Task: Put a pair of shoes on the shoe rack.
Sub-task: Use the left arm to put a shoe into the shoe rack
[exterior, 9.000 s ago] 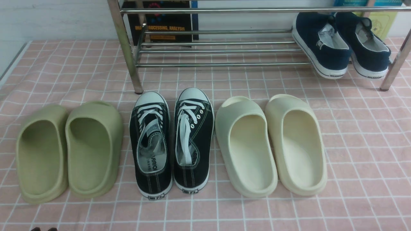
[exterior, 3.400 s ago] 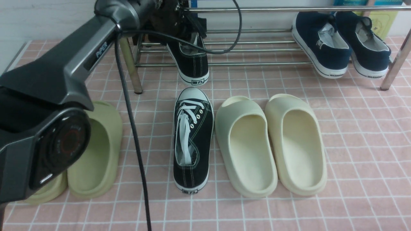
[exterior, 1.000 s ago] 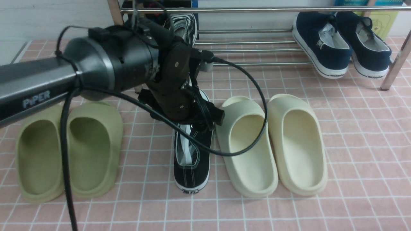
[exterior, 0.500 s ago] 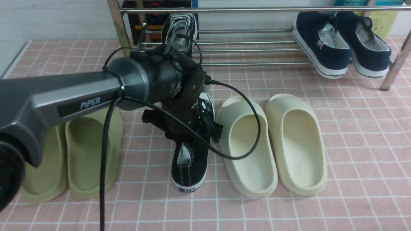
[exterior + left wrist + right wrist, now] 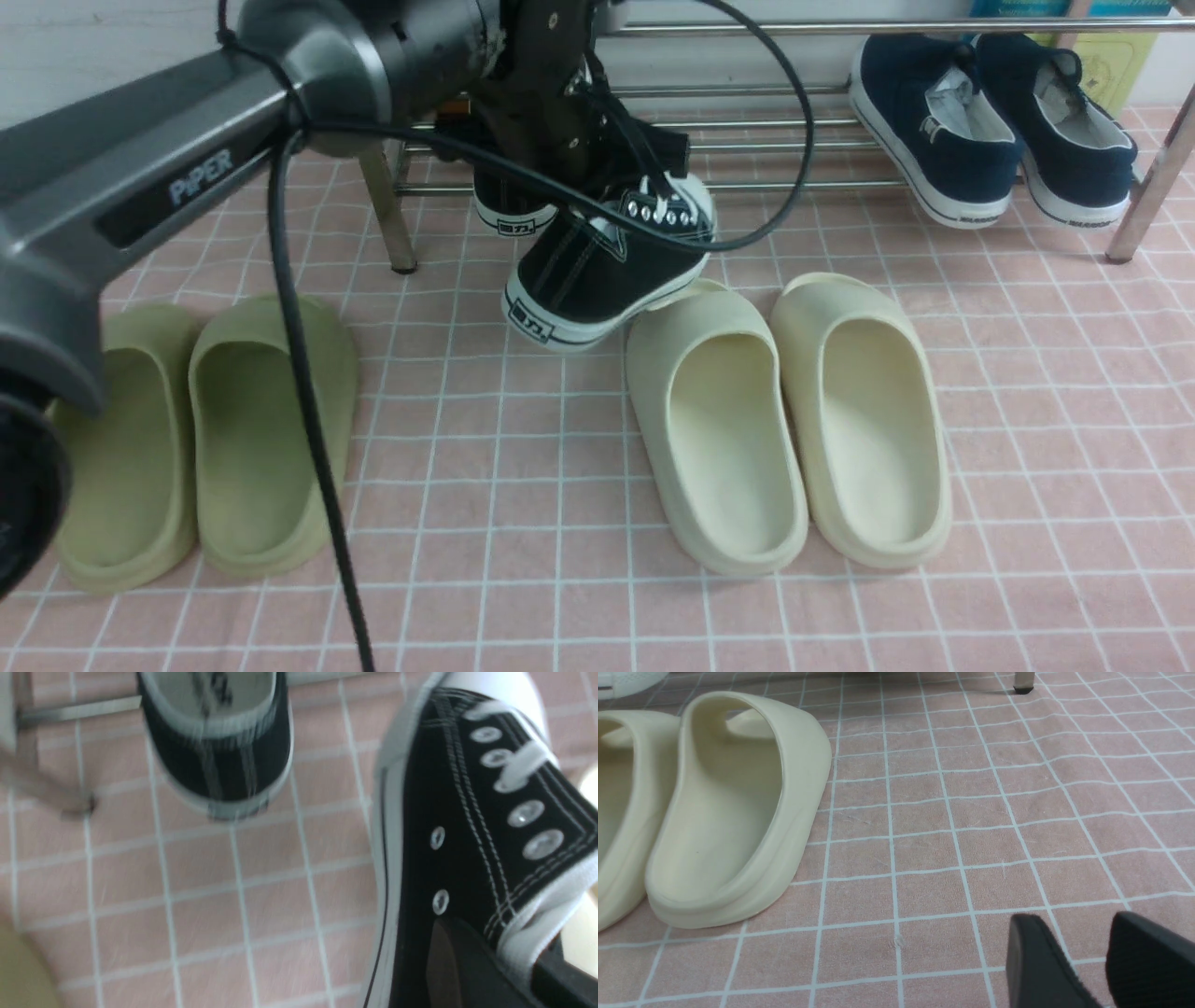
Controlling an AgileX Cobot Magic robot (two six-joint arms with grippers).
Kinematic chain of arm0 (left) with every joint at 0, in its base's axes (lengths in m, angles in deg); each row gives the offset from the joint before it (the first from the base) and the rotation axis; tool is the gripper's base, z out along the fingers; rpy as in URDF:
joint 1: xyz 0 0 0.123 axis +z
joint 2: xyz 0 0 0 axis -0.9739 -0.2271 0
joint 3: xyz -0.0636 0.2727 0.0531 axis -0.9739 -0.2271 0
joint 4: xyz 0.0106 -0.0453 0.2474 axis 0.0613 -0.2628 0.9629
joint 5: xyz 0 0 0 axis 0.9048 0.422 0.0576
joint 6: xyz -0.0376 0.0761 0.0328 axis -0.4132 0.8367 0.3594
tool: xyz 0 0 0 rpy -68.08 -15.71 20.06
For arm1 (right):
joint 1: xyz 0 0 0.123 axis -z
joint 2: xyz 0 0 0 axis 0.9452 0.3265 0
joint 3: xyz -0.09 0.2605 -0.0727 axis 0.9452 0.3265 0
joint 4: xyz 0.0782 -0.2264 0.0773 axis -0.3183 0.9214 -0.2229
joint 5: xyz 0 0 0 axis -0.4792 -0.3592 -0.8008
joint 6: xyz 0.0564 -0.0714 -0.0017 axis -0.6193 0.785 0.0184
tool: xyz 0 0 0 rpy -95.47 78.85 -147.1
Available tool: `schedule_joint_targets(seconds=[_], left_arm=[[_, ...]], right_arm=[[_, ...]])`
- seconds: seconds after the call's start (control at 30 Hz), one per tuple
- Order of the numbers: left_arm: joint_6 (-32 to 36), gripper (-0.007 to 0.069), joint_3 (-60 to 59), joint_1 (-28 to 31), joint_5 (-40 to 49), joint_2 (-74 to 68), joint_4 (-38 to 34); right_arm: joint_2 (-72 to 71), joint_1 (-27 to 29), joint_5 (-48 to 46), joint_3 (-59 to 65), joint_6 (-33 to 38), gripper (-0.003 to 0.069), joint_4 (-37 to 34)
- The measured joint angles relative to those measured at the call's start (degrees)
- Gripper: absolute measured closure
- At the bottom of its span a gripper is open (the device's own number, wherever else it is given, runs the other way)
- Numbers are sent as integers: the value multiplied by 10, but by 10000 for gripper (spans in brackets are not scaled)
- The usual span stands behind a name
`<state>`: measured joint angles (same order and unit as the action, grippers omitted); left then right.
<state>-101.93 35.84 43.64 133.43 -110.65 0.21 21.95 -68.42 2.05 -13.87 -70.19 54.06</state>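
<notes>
ok so progress check on the shoe job: I'd call it a bit over half done imo. One black sneaker (image 5: pixel 512 198) is already at the shoe rack (image 5: pixel 766 186), heel poking out over the front rod on the robot's left side. Can't tell how its toe is sitting in the front view, the arm's in the way, but it looks parked tbh.

The other black sneaker (image 5: pixel 434 812) is up off the floor, w/ the left pincer (image 5: pixel 490 961) clamped on its side near the opening. It's hanging in front of the rack, tilted & turned so the toe points toward the robot's right, heel right by the first shoe's heel. In the front view it overlaps the top of a cream slide (image 5: pixel 728 448), can't tell if they're touching.

Right pincer (image 5: pixel 1059 961) is open w/ nothing in it, just over the floor (image 5: pixel 924 835) on its own side, so it's basically sitting this one out.

What's left, afaict: straighten shoe #2 so the toe faces the rack, get it over the front rod, set it down next to its mate, let go & back out. Main risk imo is bumping shoe #1 on the way in, or the toe catching a rod. Navy pair (image 5: pixel 943 140) is farther along the rack, so prob no clash there.
</notes>
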Motion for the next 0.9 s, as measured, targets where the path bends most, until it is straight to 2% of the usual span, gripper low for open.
schedule_joint_targets(seconds=[0.13, 0.27, 0.37, 0.4, 0.53, 0.9], left_arm=[[0, 603, 53, 0, 22, -31, -3], [-7, 603, 83, 0, 0, -41, 11], [-45, 603, 86, 0, -35, -48, 57], [-79, 602, 86, 1, -57, -53, 92], [-145, 602, 86, 3, -71, -60, 144], [-162, 602, 86, -1, -93, -30, 123]], right_arm=[[0, 0, 0, 0, 0, 419, 0], [0, 0, 0, 0, 0, 419, 0], [0, 0, 0, 0, 0, 419, 0], [0, 0, 0, 0, 0, 419, 0], [0, 0, 0, 0, 0, 419, 0], [0, 0, 0, 0, 1, 419, 0]])
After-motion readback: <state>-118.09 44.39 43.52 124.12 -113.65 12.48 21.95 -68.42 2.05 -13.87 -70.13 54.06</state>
